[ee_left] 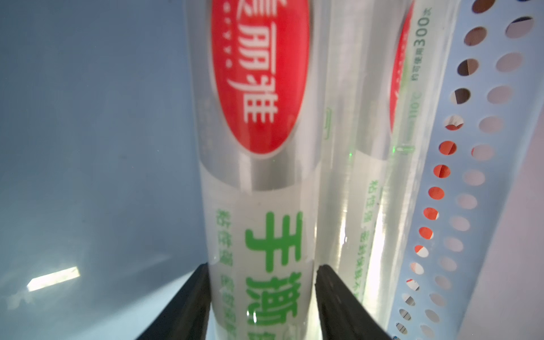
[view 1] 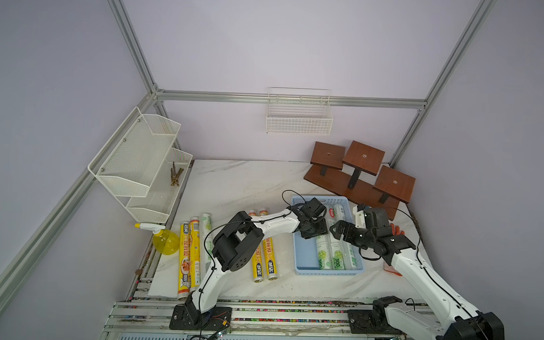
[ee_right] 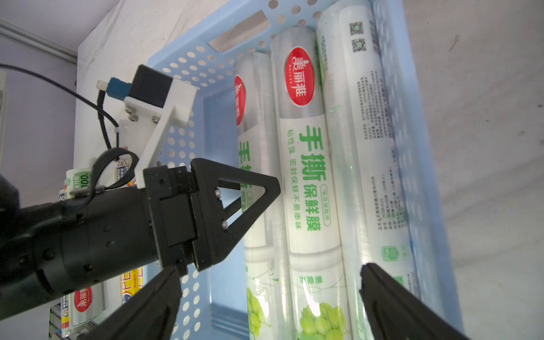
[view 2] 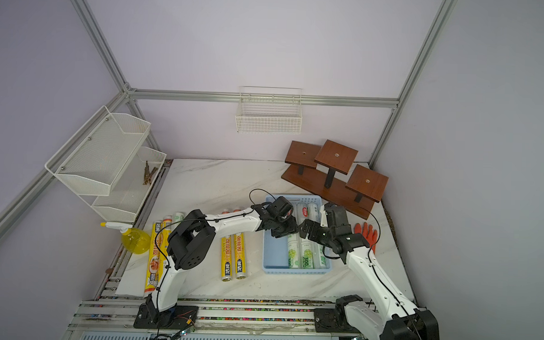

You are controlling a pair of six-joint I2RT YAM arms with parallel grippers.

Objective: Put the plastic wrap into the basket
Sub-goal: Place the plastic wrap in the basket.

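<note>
White plastic wrap (ee_left: 259,206) in basket (ee_left: 465,164), between left gripper (ee_left: 263,268) fingers, grip undeterminable; right gripper (ee_right: 270,268) agape.

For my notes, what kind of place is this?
Likely a robot test booth, not a home: aluminium frame, left arm and right arm on a rail, staged basket.

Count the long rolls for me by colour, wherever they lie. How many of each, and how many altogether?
Yellow rolls: 4, all on the table
White rolls with green print: 4, with 3 in the blue basket and 1 on the table
Total: 8
</note>
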